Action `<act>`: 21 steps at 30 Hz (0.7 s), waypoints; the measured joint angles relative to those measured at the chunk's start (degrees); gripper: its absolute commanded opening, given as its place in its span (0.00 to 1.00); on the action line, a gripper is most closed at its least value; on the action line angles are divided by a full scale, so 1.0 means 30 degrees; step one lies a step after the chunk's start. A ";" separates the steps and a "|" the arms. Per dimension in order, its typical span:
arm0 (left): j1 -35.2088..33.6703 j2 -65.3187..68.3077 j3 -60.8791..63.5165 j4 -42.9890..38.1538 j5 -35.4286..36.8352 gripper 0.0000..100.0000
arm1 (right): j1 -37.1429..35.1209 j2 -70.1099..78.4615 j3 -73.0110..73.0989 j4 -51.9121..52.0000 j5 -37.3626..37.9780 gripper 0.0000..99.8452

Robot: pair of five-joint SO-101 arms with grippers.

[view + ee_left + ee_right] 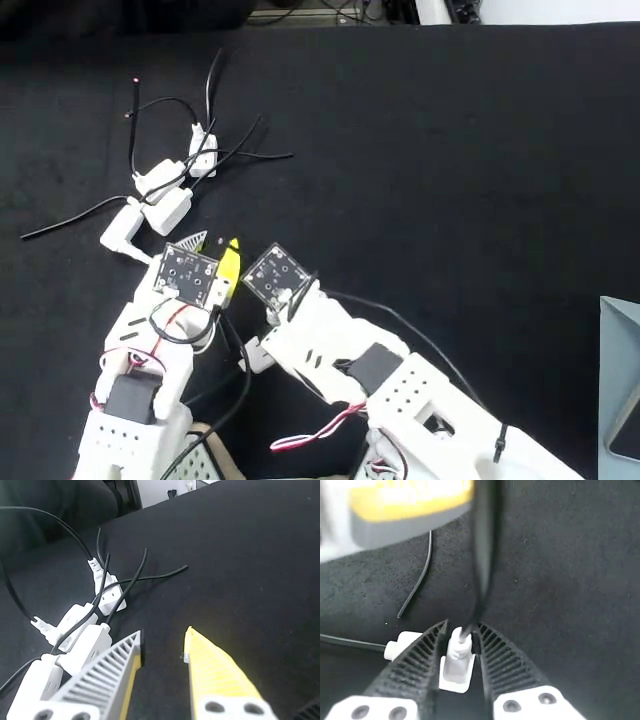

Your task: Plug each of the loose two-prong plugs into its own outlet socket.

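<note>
Right now, one claw is shut and the other claw is spread.
My right claw is shut above a white plug on the table, and the plug's black cord runs out between the fingertips. My left claw stands spread over the black tabletop, with the tangle of white sockets near it at eleven o'clock.

Black table, grey object at edge

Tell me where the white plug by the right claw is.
In the right wrist view, the white plug lies between the right gripper's fingers, on the black table, with a second white connector close beside it.
</note>
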 measured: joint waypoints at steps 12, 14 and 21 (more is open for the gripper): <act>0.0000 0.0000 0.0000 -0.0059 0.0000 0.15 | 0.0029 -0.0029 0.0440 -0.1582 0.0791 0.01; 0.0000 0.0000 0.0000 0.0088 0.0000 0.15 | 0.0645 -0.0029 0.0440 -0.1582 0.0791 0.01; 0.0000 0.0000 -0.1846 0.4278 0.0000 0.15 | 0.6300 -0.0029 -0.0791 0.0674 -0.0117 0.01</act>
